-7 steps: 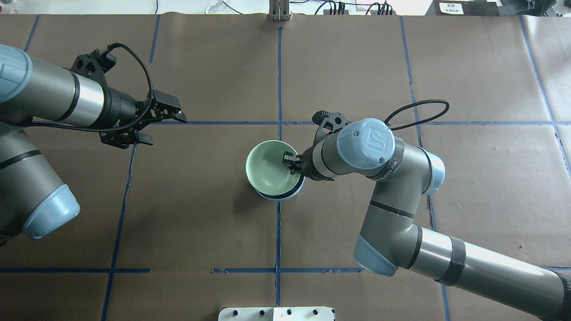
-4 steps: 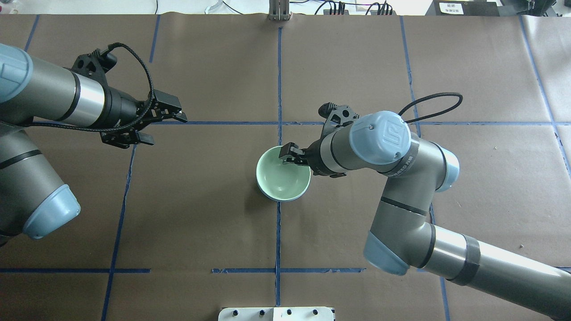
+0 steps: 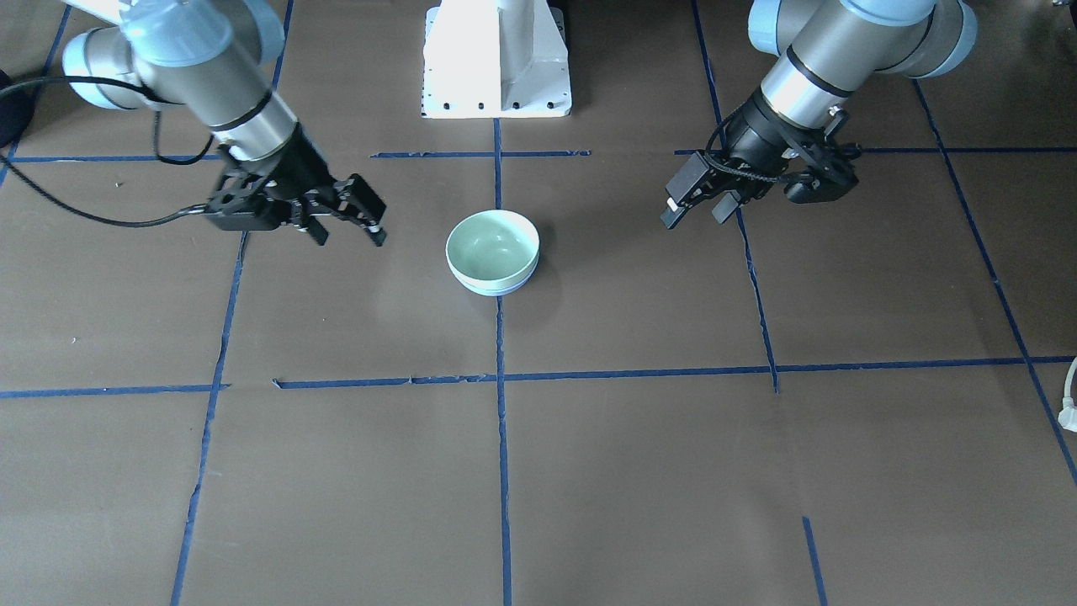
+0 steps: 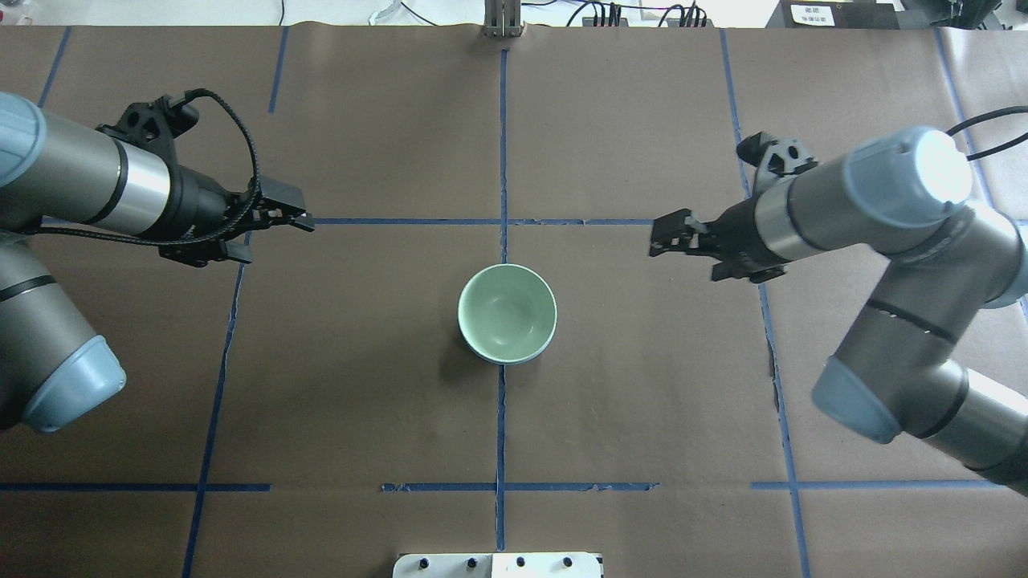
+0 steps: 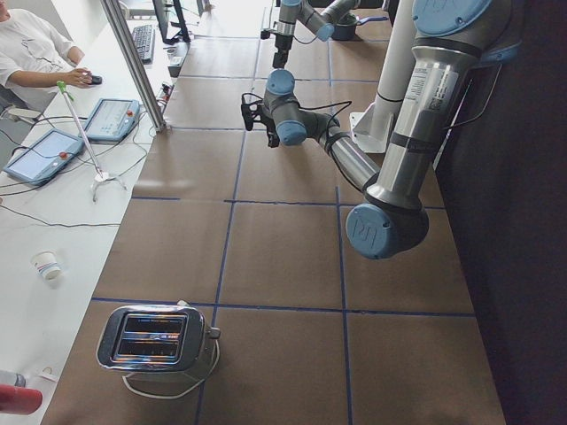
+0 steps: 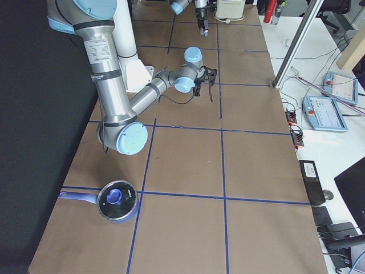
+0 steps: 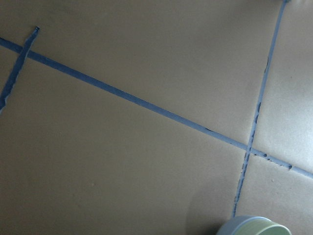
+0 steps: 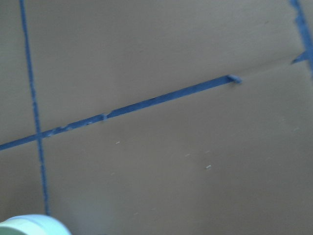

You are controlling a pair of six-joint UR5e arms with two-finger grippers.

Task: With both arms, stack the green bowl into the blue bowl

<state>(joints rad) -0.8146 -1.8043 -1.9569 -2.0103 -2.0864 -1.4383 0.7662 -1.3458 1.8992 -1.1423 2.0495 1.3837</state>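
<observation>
Bright, even light across the counter (image 4: 642, 120); glare flaring on the right arm's joint cap (image 4: 936, 164); right wrist view smeared.

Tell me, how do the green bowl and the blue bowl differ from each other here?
Colour: the green bowl is pale mint, and the blue bowl is periwinkle. Position: the green bowl sits nested inside the blue bowl, which lies underneath it. Visibility: the green bowl shows its whole inside, while only a thin band of the blue bowl's wall peeks out below. Both are round, upright and look about equally wide.
</observation>
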